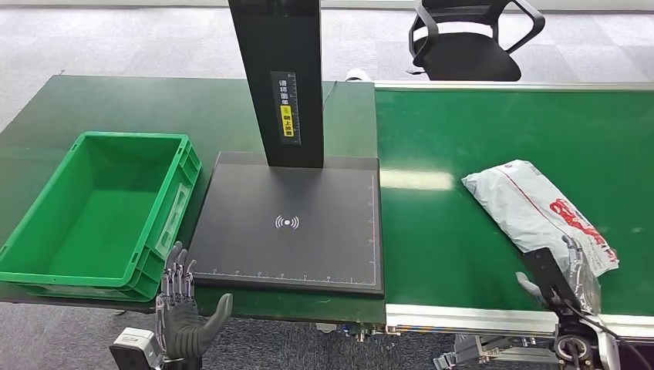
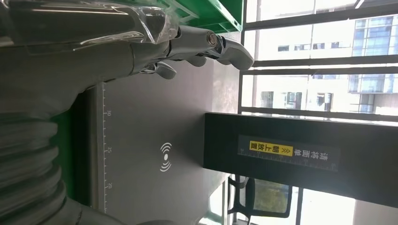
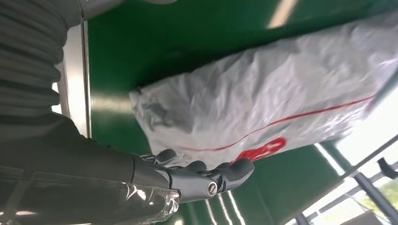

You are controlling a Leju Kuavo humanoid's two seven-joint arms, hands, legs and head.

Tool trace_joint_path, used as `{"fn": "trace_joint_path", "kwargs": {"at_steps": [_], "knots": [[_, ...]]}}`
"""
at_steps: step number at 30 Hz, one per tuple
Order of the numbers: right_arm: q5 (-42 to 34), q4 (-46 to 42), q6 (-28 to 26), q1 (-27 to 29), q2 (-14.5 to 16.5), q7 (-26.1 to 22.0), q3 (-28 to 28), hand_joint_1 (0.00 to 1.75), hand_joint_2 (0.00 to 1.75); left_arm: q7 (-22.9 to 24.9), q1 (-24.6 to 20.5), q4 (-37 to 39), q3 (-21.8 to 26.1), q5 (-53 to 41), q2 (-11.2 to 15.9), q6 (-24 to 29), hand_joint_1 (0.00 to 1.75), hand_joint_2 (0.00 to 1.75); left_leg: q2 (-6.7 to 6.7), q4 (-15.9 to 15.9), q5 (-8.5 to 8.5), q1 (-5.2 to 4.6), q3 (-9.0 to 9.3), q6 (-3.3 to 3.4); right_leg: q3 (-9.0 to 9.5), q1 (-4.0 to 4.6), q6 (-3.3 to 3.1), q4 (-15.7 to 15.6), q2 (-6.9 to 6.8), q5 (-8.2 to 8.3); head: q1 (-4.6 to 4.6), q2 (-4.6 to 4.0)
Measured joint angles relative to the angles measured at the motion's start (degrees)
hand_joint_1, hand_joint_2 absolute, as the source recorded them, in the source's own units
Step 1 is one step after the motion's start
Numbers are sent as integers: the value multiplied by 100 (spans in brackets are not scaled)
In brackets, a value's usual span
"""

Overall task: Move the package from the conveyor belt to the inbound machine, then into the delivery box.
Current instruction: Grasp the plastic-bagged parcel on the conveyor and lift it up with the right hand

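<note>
While on belt — package [image 1: 536,210] meets right hand [image 1: 557,279]

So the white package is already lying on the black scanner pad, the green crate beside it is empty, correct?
Not quite. The white package lies on the green conveyor belt, right of the black scanner pad, as the head view shows. The green crate is indeed empty.

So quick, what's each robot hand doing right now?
Left hand: open, holding nothing.
Right hand: open beside the crinkled white plastic package, not gripping it.
</note>
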Motion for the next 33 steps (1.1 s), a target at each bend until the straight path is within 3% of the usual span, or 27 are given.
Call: {"fn": "trace_joint_path", "kwargs": {"at_steps": [3, 9, 17, 21, 27, 33], "knots": [[327, 543, -44, -314, -287, 99, -99, 0, 175, 0, -107, 81, 25, 0, 14, -56, 0, 175, -1, 0, 0, -1, -2, 0, 0, -1, 0, 0, -2, 0, -1, 0], [952, 1463, -261, -1006, -757, -144, -163, 0, 175, -38, -252, 226, 86, 53, 44, -165, 0, 175, 1, 0, 1, -1, -1, 1, 0, -1, 1, 0, -1, 1, -1, 0], [1385, 2087, -390, -1574, -1049, -237, -183, 0, 175, -83, -253, 330, 136, 68, 74, -268, 0, 175, 0, 0, 1, -1, -5, 2, -1, -1, 1, 0, -2, 1, -1, 0], [1622, 2306, -128, -1761, -1103, -146, -163, 0, 175, -110, -261, 399, 162, 115, 97, -337, 0, 175, 0, 0, 1, -1, -4, 2, -2, -1, 1, 0, -2, 1, -1, 0], [1524, 2605, 934, -1803, -1168, -351, -141, 0, 175, -178, -306, 525, 252, 95, 105, -468, 0, 175, -3, 0, 1, -1, -5, 2, -2, -1, 1, 0, -6, 1, -2, 0], [1519, 2831, 1551, -1759, -1215, -230, -138, 0, 175, -179, -372, 620, 318, 45, 106, -518, 0, 175, -3, 0, 1, -1, -5, 2, -5, -1, 2, 0, -5, 1, -2, 0]]}}
